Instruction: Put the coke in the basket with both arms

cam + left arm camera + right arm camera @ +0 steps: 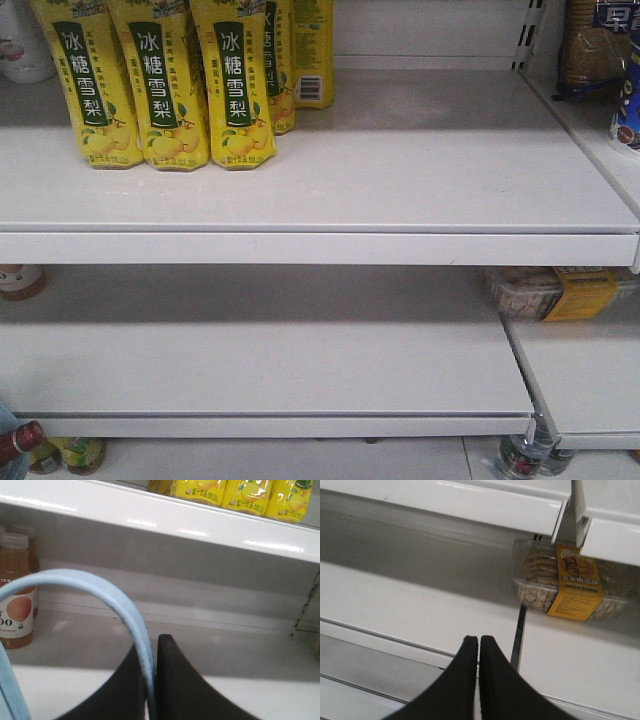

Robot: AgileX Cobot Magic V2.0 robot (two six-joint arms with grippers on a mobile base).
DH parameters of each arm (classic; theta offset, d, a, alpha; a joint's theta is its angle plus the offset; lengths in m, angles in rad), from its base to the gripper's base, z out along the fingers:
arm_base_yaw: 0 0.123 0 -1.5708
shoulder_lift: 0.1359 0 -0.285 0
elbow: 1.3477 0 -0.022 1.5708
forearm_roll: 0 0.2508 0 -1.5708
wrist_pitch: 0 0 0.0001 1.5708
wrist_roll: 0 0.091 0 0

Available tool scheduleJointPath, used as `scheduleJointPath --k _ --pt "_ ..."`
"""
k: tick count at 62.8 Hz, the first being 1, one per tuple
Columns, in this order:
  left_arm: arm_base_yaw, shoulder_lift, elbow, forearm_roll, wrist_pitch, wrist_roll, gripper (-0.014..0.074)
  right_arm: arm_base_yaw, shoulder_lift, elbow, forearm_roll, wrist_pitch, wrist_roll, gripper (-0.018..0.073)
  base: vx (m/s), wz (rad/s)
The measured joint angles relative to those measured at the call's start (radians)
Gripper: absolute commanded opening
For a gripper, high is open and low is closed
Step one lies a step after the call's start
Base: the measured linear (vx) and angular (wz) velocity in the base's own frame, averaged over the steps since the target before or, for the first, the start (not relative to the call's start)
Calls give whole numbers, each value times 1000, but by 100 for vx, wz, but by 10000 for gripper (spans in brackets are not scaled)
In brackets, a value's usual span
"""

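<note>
Left wrist view, nearest: left gripper clenched on the basket handle, the pale blue hoop pinched between both fingers and arching up and left. Only the handle and a strip of blue at the frame's lower left show; the basket body is out of view. Beyond it, an orange juice bottle stands on the middle shelf at far left.

Right wrist view: right gripper closed, fingers touching, nothing between them. It points at the bare middle shelf; a cookie box lies farther back to the right, past the shelf divider.

Front view: 2 white shelves, yellow pear drinks on the upper shelf. Below the lower shelf, at the left edge, a red-capped bottle shows partly; cannot tell if it is the coke.

Coke not identified in any view. Judgement: the free right arm is the one to fetch it, but the coke's bearing and long axis from that gripper cannot be fixed yet; it must be found first.
</note>
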Motion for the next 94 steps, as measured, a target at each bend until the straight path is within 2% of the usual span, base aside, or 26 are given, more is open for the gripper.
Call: scheduleJointPath --k 9,14,27,36,46,57,77,94 --pt "0 0 0 0 0 0 -6 0 -16 169 -9 -158 80 -2 0 0" --pt "0 0 0 0 0 0 -6 0 -41 250 -31 -228 164 -2 0 0" --pt "0 0 0 0 1 0 -6 0 -162 389 -117 -325 391 -2 0 0" --pt "0 0 0 0 1 0 -6 0 -257 456 -169 -395 487 -2 0 0" --pt "0 0 0 0 1 0 -6 0 -301 487 -176 -515 494 -2 0 0" --pt "0 0 0 0 1 0 -6 -10 -302 487 -177 -589 430 -2 0 0" --pt "0 0 0 0 1 0 -6 -235 -302 487 -118 -660 412 -2 0 0" --pt "0 0 0 0 1 0 -6 -255 -302 487 -112 -714 408 -2 0 0"
